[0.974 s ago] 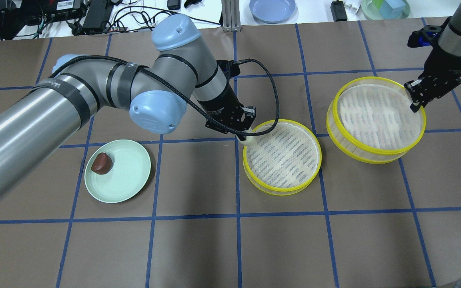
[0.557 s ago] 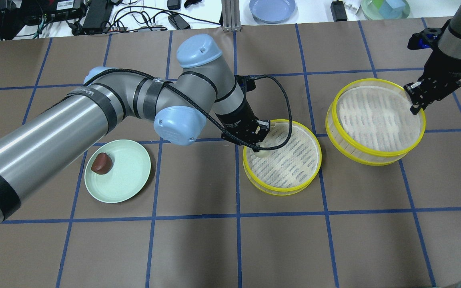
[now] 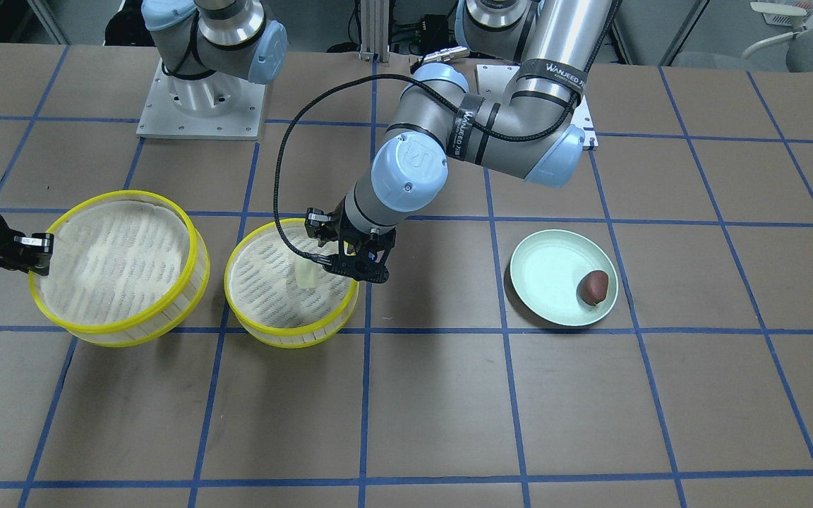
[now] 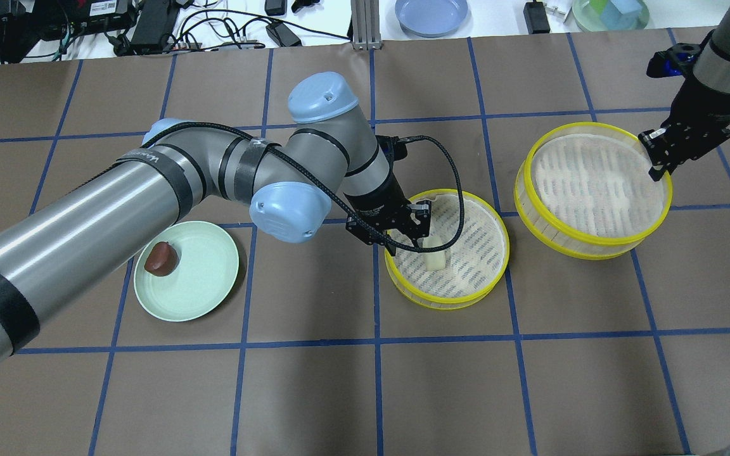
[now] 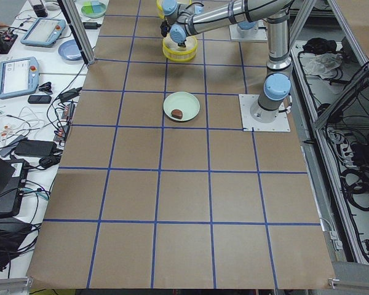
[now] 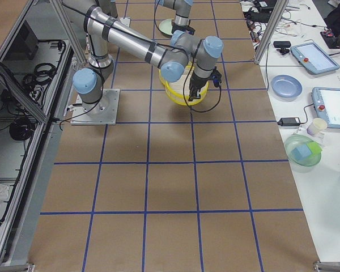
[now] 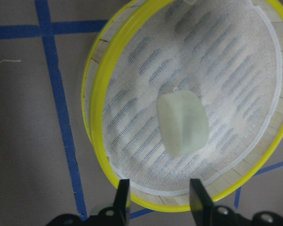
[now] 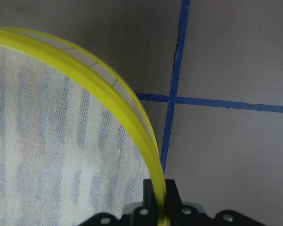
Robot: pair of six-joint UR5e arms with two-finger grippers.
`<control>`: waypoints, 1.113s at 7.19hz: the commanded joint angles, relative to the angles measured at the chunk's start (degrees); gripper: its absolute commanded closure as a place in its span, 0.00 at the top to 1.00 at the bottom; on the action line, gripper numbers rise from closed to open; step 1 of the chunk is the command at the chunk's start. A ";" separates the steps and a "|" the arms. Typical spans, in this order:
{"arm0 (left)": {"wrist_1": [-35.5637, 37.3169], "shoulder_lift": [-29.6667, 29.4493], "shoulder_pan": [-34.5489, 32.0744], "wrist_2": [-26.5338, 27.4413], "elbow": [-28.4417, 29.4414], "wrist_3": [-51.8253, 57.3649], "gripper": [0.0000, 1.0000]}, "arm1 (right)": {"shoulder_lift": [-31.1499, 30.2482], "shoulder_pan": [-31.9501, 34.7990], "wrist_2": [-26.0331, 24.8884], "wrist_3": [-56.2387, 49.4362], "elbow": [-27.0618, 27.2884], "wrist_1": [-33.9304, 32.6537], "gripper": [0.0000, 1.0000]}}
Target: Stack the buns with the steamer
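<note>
The pale cream bun lies free on the cloth of the middle yellow-rimmed steamer tray; the left wrist view shows it well inside the rim. My left gripper hangs open just above the tray's near-left part, beside the bun, with both fingers clear of it. The dark reddish-brown bun sits on the pale green plate at the left. My right gripper is shut on the rim of the second steamer tray at the right, which sits slightly tilted.
A blue plate, a green bowl with blocks, cables and an aluminium post lie beyond the table's far edge. The left arm's black cable loops over the middle tray.
My left gripper moved from the middle tray's left rim to over its cloth and let go of the cream bun, which now lies in the tray. The right gripper and its tray barely shifted.
</note>
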 commanded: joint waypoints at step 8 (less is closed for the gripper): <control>-12.21 6.22 27.29 33.33 -0.75 46.23 1.00 | -0.54 19.87 3.25 22.62 0.96 0.15 0.00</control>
